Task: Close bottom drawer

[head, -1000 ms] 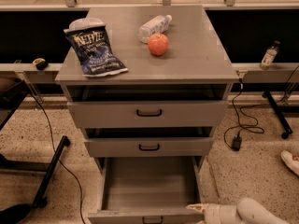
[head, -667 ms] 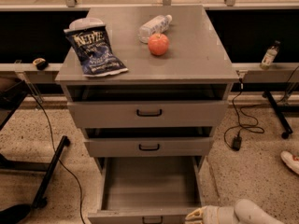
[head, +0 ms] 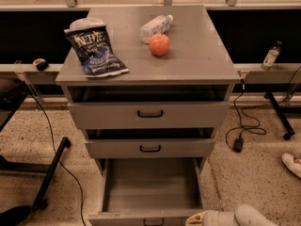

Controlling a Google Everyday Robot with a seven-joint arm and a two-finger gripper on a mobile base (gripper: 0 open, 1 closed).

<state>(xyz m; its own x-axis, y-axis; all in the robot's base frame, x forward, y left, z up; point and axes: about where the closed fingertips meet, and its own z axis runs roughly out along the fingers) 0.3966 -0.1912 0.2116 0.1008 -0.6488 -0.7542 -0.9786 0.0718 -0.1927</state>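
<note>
The bottom drawer [head: 150, 185] of the grey cabinet stands pulled far out, its deep grey box empty, its front [head: 141, 219] with a small dark handle at the frame's bottom edge. My gripper [head: 196, 217] is at the bottom right, its pale tip against the right end of the drawer front. The white arm [head: 251, 215] runs off to the lower right. The middle drawer [head: 150, 148] and the top drawer [head: 149, 113] are each slightly out.
On the cabinet top [head: 197, 55] lie a blue chip bag [head: 95, 50], a red apple [head: 159, 44] and a plastic bottle [head: 155, 26]. A cable and plug [head: 239, 142] lie on the floor right. A black stand leg [head: 49, 173] is on the left.
The gripper has moved down at the drawer front's right end. The drawer has not visibly moved.
</note>
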